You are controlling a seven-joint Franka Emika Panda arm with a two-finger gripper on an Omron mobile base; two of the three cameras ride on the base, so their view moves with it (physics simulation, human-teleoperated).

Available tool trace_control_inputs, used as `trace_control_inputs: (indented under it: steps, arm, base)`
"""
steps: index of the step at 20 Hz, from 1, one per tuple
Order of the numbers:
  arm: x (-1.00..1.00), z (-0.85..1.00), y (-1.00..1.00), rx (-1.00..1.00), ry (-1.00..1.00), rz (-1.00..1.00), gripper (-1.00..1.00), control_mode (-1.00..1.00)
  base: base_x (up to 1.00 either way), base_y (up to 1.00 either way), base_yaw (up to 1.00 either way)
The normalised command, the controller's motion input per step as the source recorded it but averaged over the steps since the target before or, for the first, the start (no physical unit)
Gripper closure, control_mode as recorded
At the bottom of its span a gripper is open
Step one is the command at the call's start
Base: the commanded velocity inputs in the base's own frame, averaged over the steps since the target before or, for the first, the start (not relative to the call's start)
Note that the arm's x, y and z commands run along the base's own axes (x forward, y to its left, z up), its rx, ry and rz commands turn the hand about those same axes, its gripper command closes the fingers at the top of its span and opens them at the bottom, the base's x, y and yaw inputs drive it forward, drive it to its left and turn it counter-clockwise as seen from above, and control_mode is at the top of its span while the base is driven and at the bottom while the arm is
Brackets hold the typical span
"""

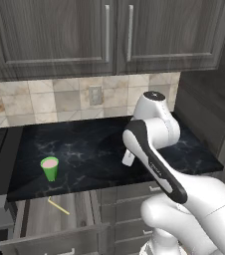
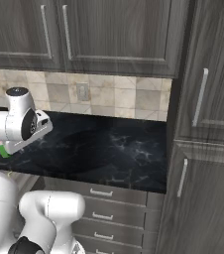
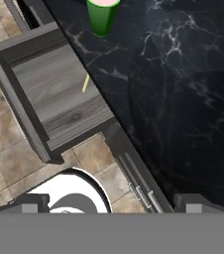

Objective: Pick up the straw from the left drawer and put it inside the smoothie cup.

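Left base view is showing the smoothie cup [image 1: 50,168] standing upright on the black marbled bench [image 1: 99,149], near its front edge at about 9 o'clock from the arm's white elbow. Below that edge the left drawer [image 1: 45,219] is sitting pulled open, and the straw [image 1: 58,205] is lying on its wood-grain bottom at a slant, just under the bench lip, at roughly 5 o'clock from the cup.

Hand view is looking down on the same things: the cup [image 3: 102,16] at 12 o'clock, the open drawer [image 3: 54,94] at 10 o'clock, and a short pale stretch of the straw [image 3: 85,83] poking out from under the bench edge [image 3: 183,99]. The claw [image 3: 111,203] is hanging well apart from straw and cup, its two dark tips sitting wide apart at the bottom corners with nothing between them.

Right base view is catching a green sliver of the cup [image 2: 2,149] behind the arm.
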Motion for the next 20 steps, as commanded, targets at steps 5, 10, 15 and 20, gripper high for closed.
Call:
trace_control_inputs:
  steps: [5, 10, 15, 20]
  arm:
    - [0.0, 0.0, 0.0, 0.0, 0.0, 0.0, -1.0, -1.0]
    - [0.0, 0.0, 0.0, 0.0, 0.0, 0.0, -1.0, -1.0]
    - [0.0, 0.0, 0.0, 0.0, 0.0, 0.0, -1.0, -1.0]
    - [0.0, 0.0, -0.01, 0.0, 0.0, 0.0, -1.0, 1.0]
  base:
    - [0.0, 0.0, 0.0]
    - [0.0, 0.0, 0.0]
    - [0.0, 0.0, 0.0]
    - [0.0, -0.12, 0.06]
